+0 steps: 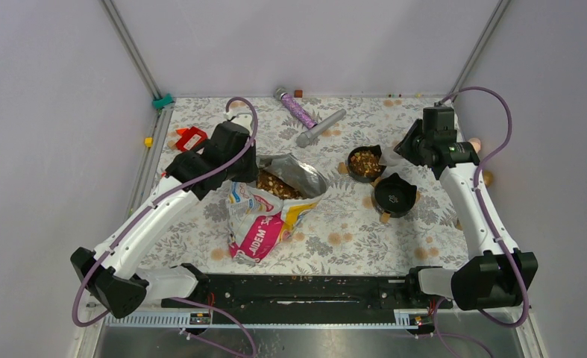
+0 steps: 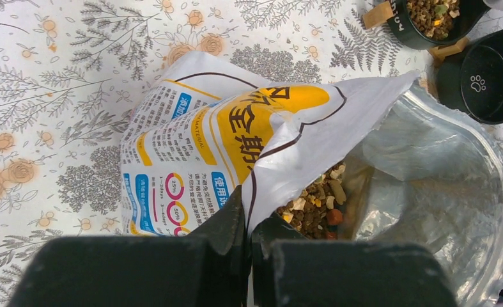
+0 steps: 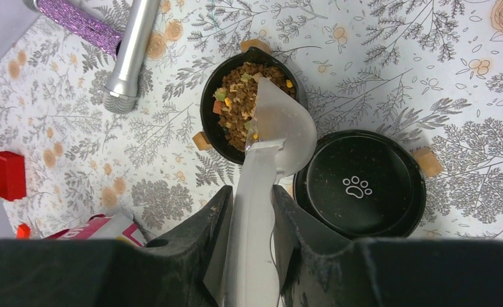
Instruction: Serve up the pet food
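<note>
On the floral mat's far side we see a purple glitter microphone touching a silver microphone; a red block lies left.

In the left wrist view, the top edge cuts off the filled bowl, and the bag hides most of the pet food inside. The lower end of the scoop handle is lost between the jaws of the right gripper. The specks at the far edge of the bench are too small to identify.
</note>
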